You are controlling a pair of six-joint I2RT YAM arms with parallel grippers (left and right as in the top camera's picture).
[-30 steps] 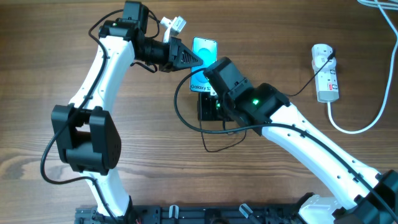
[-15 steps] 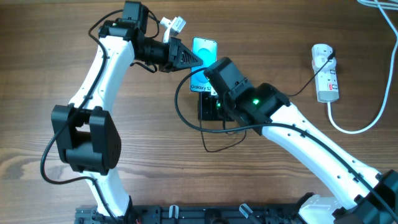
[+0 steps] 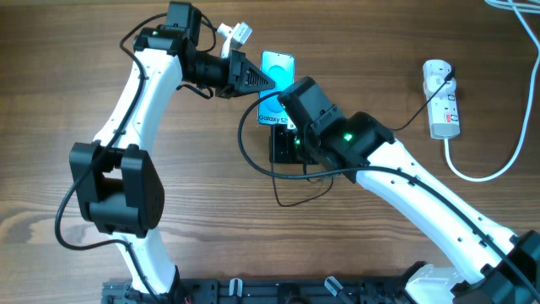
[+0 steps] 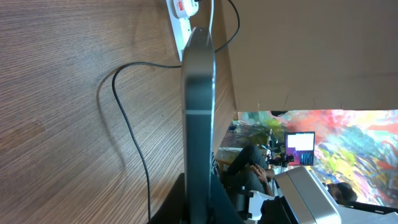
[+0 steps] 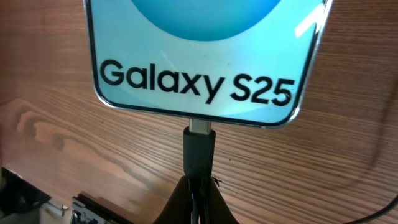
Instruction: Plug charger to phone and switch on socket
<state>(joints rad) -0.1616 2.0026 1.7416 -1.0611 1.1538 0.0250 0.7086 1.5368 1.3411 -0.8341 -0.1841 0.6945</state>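
Observation:
The phone (image 3: 277,64) with a teal screen and "Galaxy S25" text (image 5: 199,43) is held off the table, seen edge-on in the left wrist view (image 4: 199,118). My left gripper (image 3: 253,78) is shut on its upper part (image 4: 200,205). My right gripper (image 5: 199,186) is shut on the charger's black connector (image 5: 199,149), whose metal tip sits at the port in the phone's lower edge. The thin black charger cable (image 3: 253,160) loops under the right arm and runs to the white socket (image 3: 442,99) at the right, where its black plug (image 3: 447,80) sits.
The socket's thick white cord (image 3: 498,165) curves off to the right edge. Another white cord (image 3: 506,7) crosses the top right corner. The right arm (image 3: 405,181) spans the middle of the wooden table. The socket also shows at the top of the left wrist view (image 4: 184,12).

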